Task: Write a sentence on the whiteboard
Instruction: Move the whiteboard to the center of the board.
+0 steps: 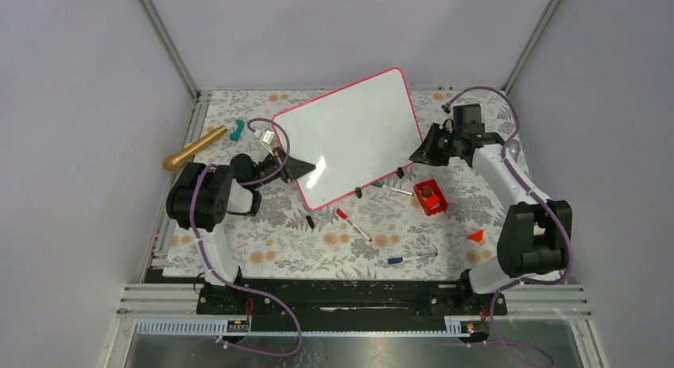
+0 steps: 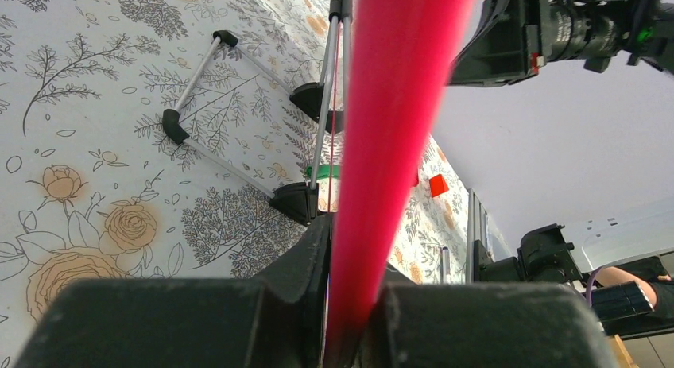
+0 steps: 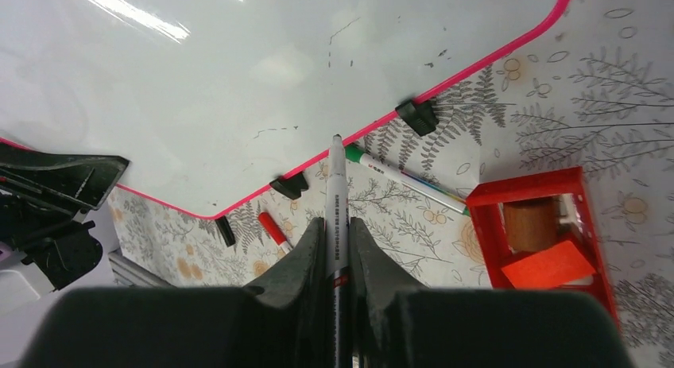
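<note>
**Both grippers loaded, marker tip at the board's edge**

On my right wrist feed, the right gripper [image 3: 338, 233] is clenched on a marker [image 3: 335, 185]. Its barrel runs straight out ahead between the fingers. The tip sits at the pink frame of the whiteboard [image 3: 238, 66], between two black clips [image 3: 416, 116] on that edge. I cannot tell whether the tip touches. Just to the right of the barrel a green-tipped pen [image 3: 405, 177] lies on the desk [image 3: 620, 106]. Further right is a red box [image 3: 588, 225] with a wooden cylinder [image 3: 531, 223] inside. To the left of the barrel a red-capped pen [image 3: 274, 229] lies close by. Ahead of the tip, the glossy white face carries only a few faint black specks [image 3: 433, 63] and short strokes.

On the left wrist feed, the left gripper [image 2: 350, 304] is clamped on the board's pink frame, which I see edge-on running up and away from the fingers. To the left of that edge a thin wire frame with black end caps [image 2: 230, 106] rests on the floral desk.

From above, the board lies skewed between the two grippers, the left one at its left edge and the right one at its opposite side.
</note>
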Action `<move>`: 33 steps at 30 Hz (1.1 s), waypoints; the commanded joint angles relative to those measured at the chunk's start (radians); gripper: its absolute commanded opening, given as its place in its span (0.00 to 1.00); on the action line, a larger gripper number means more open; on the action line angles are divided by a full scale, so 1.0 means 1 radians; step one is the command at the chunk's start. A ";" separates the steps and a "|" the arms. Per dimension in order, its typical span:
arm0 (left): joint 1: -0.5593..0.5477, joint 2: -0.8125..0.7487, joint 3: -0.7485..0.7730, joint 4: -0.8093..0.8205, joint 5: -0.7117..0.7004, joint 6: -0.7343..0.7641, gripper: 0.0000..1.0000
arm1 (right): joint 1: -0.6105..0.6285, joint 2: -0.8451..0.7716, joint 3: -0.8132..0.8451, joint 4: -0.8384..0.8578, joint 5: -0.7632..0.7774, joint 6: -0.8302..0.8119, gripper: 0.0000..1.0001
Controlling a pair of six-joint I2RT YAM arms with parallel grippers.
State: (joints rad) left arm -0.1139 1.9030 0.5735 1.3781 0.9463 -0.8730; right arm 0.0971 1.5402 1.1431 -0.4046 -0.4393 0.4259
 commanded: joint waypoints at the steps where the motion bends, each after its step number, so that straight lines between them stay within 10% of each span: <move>1: -0.007 -0.048 -0.004 -0.001 0.087 -0.006 0.05 | -0.033 -0.065 0.095 -0.054 0.102 -0.019 0.00; 7: 0.027 -0.052 0.006 -0.008 0.052 -0.025 0.45 | -0.090 0.020 0.263 -0.098 0.162 -0.015 0.00; 13: 0.077 -0.093 -0.017 -0.016 -0.044 -0.059 0.63 | -0.133 0.205 0.461 -0.128 0.150 -0.005 0.00; 26: 0.114 -0.271 -0.085 -0.202 -0.231 -0.022 0.60 | -0.221 0.913 1.323 -0.415 -0.342 0.081 0.00; 33: 0.108 -0.240 -0.031 -0.203 -0.212 -0.032 0.52 | -0.201 0.963 1.192 -0.160 -0.558 0.244 0.00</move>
State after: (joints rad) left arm -0.0021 1.6558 0.4950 1.1343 0.7509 -0.9096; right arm -0.1322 2.5114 2.3779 -0.6720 -0.8043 0.5640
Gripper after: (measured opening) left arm 0.548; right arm 0.156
